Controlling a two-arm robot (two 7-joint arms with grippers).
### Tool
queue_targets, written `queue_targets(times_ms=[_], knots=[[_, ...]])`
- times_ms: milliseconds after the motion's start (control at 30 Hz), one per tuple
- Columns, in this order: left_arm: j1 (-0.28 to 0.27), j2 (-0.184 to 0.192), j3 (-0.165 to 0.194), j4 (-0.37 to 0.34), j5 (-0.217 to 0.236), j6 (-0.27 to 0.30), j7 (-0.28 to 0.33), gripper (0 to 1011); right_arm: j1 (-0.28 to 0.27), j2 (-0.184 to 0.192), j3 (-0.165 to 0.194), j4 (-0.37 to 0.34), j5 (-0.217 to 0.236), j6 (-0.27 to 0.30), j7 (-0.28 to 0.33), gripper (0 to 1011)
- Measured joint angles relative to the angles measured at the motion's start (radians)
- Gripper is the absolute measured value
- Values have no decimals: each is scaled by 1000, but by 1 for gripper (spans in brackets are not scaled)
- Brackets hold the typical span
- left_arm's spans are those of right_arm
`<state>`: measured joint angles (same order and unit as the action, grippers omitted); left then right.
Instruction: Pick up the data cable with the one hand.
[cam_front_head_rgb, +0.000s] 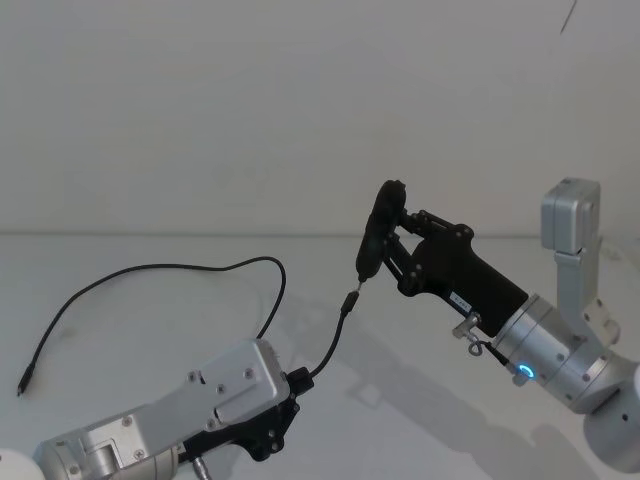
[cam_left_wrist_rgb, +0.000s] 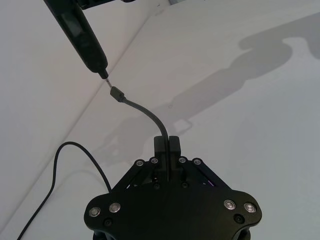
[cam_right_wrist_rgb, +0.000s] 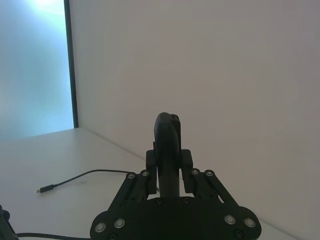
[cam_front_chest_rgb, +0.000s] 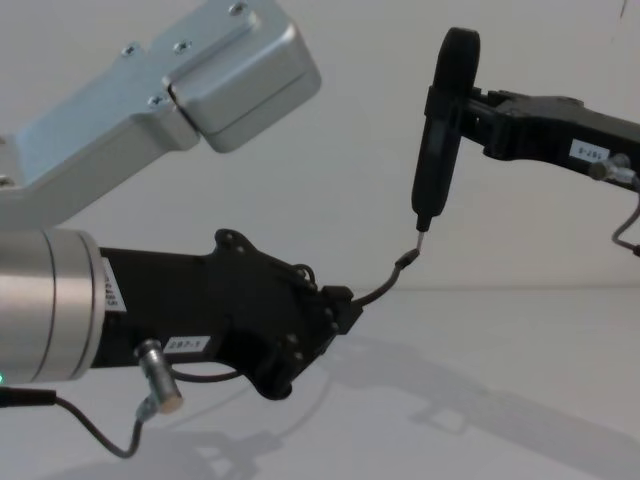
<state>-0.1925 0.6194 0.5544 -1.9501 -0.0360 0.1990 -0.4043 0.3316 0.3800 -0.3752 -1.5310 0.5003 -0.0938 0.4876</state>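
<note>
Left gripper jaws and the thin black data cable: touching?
Touching. In the left wrist view the left gripper has its jaws shut on the thin black data cable, which rises from between them; the chest view agrees.

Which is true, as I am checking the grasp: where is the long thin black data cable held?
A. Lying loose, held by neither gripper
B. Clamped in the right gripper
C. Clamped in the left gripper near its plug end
C: the left gripper is shut on the data cable just behind its raised plug end, while the right gripper holds a black pen-shaped tool.
</note>
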Motion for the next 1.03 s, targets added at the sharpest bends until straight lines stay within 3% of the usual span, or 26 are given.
queue_targets(times_ms=[1033], knots=[[0, 0, 0, 0, 0, 0, 0, 40, -3, -2, 8, 3, 5, 9, -11, 283]])
